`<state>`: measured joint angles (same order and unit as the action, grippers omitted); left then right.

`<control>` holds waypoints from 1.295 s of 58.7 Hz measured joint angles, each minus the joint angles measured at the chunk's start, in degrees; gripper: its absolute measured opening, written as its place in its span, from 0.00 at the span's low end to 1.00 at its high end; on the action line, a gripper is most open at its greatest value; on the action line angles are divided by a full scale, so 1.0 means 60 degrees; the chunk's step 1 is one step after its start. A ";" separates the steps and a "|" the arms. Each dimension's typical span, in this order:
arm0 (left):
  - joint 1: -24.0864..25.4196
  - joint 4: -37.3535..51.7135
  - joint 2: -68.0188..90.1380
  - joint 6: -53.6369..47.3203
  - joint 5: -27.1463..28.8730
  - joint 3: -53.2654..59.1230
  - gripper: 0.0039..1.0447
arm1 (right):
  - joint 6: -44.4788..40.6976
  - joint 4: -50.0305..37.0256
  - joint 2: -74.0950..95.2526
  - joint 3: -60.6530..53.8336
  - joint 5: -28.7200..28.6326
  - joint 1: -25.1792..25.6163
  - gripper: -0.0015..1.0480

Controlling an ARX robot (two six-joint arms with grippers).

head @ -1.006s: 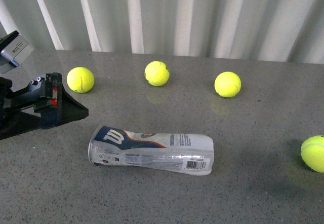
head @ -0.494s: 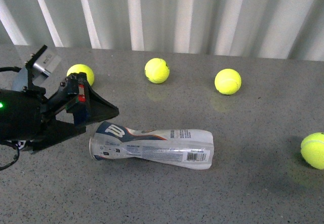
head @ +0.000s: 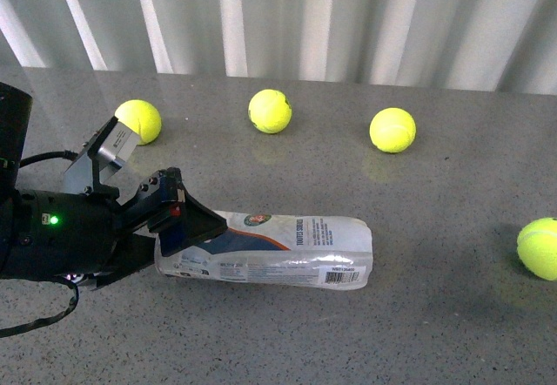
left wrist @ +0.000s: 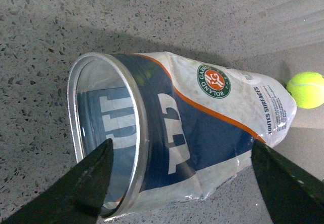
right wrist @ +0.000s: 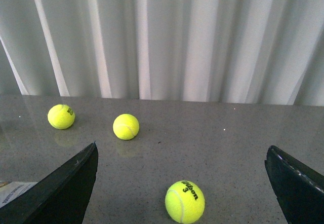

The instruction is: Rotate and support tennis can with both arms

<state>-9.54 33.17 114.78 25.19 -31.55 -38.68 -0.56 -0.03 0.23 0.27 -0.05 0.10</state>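
The tennis can lies on its side on the grey table, silver-rimmed open end to the left, round red-green logo facing up. My left gripper is open, with its jaws straddling the can's rim end. In the left wrist view the can fills the space between the two open fingers, and its silver rim is close to the camera. My right gripper is open and empty above the table, out of the front view. A corner of the can shows in the right wrist view.
Three tennis balls lie in a row behind the can, and another ball at the right edge. A ball marked Wilson 3 lies between the right fingers. A white curtain closes the back.
My left arm has moved right to the can, and its open jaws now straddle the rim end. The can has rolled so that the round logo faces up.
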 joint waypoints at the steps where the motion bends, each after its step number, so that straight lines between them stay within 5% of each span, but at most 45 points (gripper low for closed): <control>1: 0.0000 -0.0022 0.0015 -0.0004 0.0022 0.0000 0.74 | 0.0000 0.0000 0.0000 0.0000 0.0000 0.0000 0.93; 20: 0.0120 -0.0324 -0.0120 -0.0095 -0.0007 -0.0025 0.23 | 0.0000 0.0000 0.0000 0.0000 0.0000 0.0000 0.93; 31: 0.0146 -0.1351 -0.1155 -0.0219 -0.0164 -0.0273 0.05 | 0.0000 0.0000 0.0000 0.0000 0.0000 0.0000 0.93; 51: -0.0659 -0.6240 -0.4768 -0.4189 0.0525 -0.2889 0.03 | 0.0000 0.0000 0.0000 0.0000 0.0000 0.0004 0.93; 66: -0.1690 -1.2014 -0.5464 -1.2371 0.2011 -0.6054 0.03 | 0.0000 0.0000 0.0000 0.0000 0.0000 0.0004 0.93; 76: -0.1792 -1.3821 -0.4677 -1.5365 0.2874 -0.6572 0.03 | 0.0000 0.0000 0.0000 0.0000 0.0000 0.0004 0.93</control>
<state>-20.29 -49.76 86.72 -67.00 -14.31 -78.11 -0.56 -0.03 0.23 0.27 -0.05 0.12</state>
